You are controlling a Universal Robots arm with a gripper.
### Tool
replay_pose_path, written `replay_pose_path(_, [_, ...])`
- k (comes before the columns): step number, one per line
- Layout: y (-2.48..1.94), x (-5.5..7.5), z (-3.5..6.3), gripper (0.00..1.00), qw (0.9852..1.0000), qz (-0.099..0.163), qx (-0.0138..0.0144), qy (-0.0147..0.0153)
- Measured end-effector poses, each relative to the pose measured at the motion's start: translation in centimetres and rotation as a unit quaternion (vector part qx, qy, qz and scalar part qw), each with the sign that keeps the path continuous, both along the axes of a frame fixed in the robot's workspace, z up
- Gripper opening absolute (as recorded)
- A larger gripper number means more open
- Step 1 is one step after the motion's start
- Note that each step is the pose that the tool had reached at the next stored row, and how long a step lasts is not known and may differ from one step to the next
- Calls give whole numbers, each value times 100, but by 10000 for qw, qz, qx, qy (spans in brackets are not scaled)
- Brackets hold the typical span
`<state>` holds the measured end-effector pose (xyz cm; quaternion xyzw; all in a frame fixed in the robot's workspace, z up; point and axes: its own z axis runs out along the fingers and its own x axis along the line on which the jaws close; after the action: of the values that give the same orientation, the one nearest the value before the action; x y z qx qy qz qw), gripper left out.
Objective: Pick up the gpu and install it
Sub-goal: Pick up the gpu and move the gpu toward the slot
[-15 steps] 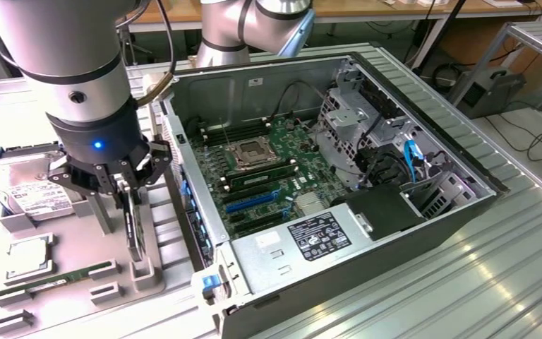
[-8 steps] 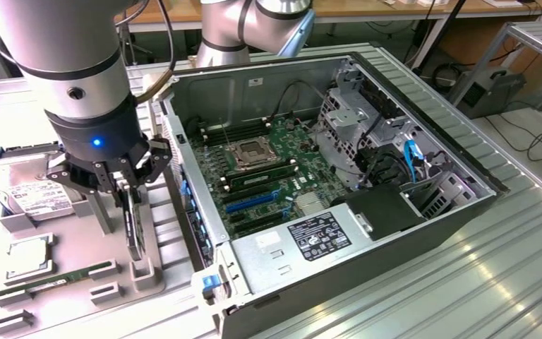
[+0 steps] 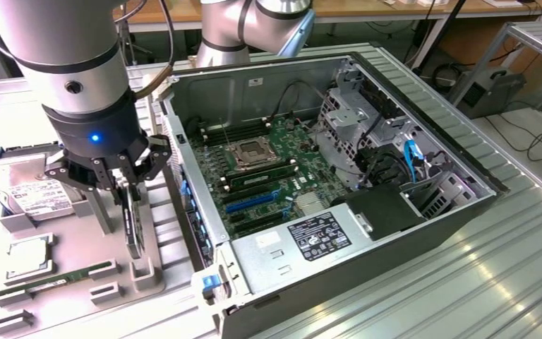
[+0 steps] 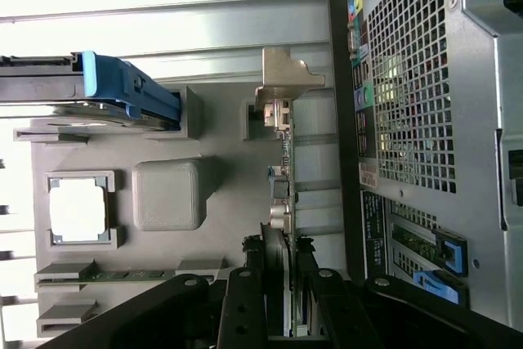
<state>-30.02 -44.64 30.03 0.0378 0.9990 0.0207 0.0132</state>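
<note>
Gripper (image 3: pixel 127 189) jaws clamped on gpu (image 3: pixel 135 229), upright above tray (image 3: pixel 163 272) at ext. view's left of PC case (image 3: pixel 440 226); install not yet done.

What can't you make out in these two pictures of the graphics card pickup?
Graphics card: fan face unseen, edge-on in both views; in the exterior view the gripper covers its top.
Hard drive: exterior view, label print too small; one corner behind the gripper.
Power supply label: exterior view, text too small.
Computer case: wrist view, cut off by the picture's edge.
</note>
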Motion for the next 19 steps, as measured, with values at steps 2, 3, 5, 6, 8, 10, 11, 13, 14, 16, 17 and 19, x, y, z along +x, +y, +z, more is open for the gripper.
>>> replay_pose_path(2, [0, 0, 4, 26, 10000, 0, 0, 0])
replay_pose_path(3, [0, 0, 6, 26, 10000, 0, 0, 0])
replay_pose_path(5, [0, 0, 9, 26, 10000, 0, 0, 0])
replay_pose_path(6, [0, 0, 12, 26, 10000, 0, 0, 0])
replay_pose_path(8, [0, 0, 14, 26, 10000, 0, 0, 0])
replay_pose_path(10, [0, 0, 19, 26, 10000, 0, 0, 0])
replay_pose_path(11, [0, 0, 23, 26, 10000, 0, 0, 0])
replay_pose_path(13, [0, 0, 30, 26, 10000, 0, 0, 0])
replay_pose_path(14, [0, 0, 32, 26, 10000, 0, 0, 0])
replay_pose_path(16, [0, 0, 35, 26, 10000, 0, 0, 0])
replay_pose_path(17, [0, 0, 36, 26, 10000, 0, 0, 0])
replay_pose_path(19, [0, 0, 39, 26, 10000, 0, 0, 0])
